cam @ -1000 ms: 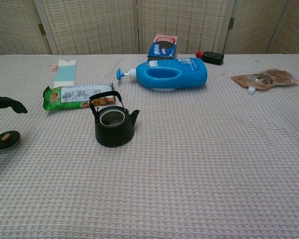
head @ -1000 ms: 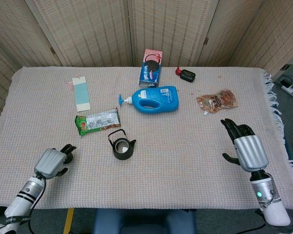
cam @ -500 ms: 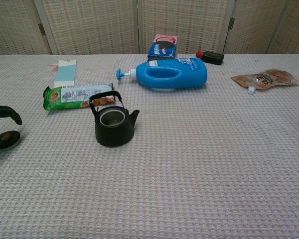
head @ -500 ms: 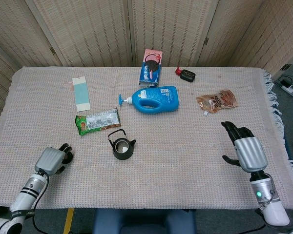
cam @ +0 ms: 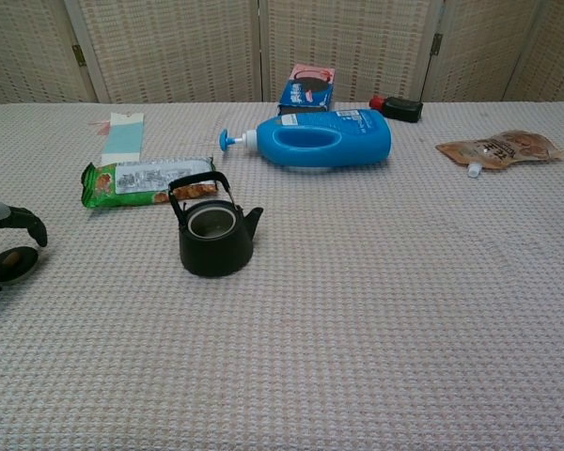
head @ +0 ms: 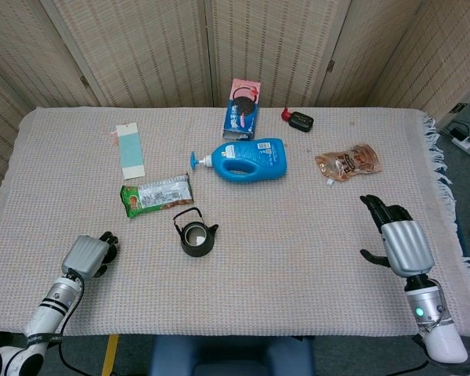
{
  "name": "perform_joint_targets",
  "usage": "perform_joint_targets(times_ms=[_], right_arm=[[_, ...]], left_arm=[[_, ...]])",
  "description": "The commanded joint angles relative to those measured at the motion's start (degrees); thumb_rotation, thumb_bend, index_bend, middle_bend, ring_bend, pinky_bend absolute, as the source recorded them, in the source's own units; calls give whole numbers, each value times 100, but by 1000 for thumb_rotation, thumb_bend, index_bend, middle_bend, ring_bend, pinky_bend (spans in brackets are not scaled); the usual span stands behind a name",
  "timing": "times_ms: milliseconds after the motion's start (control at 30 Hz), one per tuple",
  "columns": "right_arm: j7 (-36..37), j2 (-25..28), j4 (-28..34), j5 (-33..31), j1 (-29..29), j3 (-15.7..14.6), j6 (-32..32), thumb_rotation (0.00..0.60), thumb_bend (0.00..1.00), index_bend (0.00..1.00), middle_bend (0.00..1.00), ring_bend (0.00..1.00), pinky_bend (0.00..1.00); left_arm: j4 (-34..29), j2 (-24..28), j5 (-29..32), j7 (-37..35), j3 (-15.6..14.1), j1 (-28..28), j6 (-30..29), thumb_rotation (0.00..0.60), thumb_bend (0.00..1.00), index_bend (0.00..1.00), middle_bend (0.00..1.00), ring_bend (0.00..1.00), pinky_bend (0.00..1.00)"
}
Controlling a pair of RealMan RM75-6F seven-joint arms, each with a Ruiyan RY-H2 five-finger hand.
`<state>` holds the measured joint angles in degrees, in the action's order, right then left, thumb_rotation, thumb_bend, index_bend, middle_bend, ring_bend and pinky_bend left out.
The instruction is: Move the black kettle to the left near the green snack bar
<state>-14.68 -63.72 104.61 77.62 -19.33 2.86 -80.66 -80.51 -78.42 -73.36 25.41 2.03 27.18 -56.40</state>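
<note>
The black kettle [head: 195,236] stands upright on the woven table cover [head: 298,251], just in front of the green snack bar [head: 156,194], its raised handle close to the bar's near edge. Behind and right of the kettle lies a blue detergent bottle [head: 247,159] on its side. The left hand [head: 88,254], left and nearer than the kettle, has its fingers curled in, holding nothing. The right hand [head: 399,239], far right of the kettle, is empty with fingers apart

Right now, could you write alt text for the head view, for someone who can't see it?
A small black kettle stands upright on a cloth-covered table, just below a green snack bar. Two robot hands rest empty near the front corners: left hand, right hand. A blue bottle lies on its side behind.
</note>
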Motion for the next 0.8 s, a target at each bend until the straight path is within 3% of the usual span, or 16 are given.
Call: perform_joint_targets(times_ms=[33,567,800], right_arm=[[16,1,-13,-6,22,28,30,600,92,102,171,287,230],[19,-26,-33,-48,105,189,200,600,92,107,175,287,230],[14,-12,-12,-39,154,247,196,600,92,107,175,287,230]], left_arm=[[84,-51,6,-37,-3,9,-22,600,267,291,257,743,580],[480,-248,-159,-381,-46,24,-161,600,314,403,367,777,598],[118,6,-474,-456,-44,18,-472,600,315,439,405,784,612]])
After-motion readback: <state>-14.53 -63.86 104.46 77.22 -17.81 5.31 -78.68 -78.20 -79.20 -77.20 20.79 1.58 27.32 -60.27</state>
